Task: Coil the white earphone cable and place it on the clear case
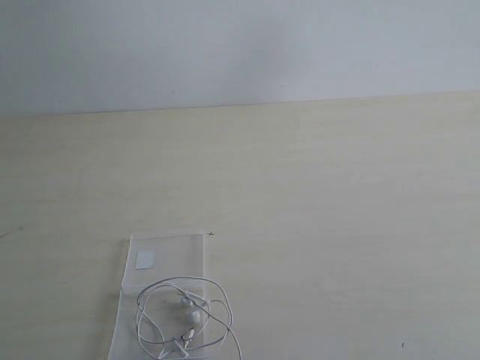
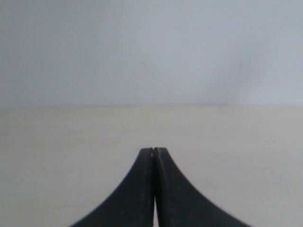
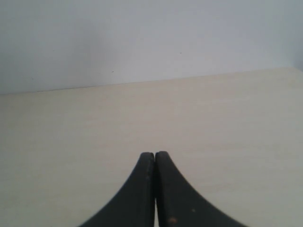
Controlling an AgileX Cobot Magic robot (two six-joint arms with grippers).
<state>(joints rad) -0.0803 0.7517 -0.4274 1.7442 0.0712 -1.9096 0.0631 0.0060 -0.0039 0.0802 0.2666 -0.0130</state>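
Both the left end effector [image 2: 154,151] and right end effector [image 3: 155,155] are sitting pressed together, empty, with the white earphone cable [image 1: 193,316] lying coiled on the clear case [image 1: 176,259] near-left, so I'm guessing we're just wrapping up and keeping clear.

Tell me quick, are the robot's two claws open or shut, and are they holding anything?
Left gripper: shut, jaws pressed together, holding nothing.
Right gripper: shut, jaws pressed together, holding nothing.
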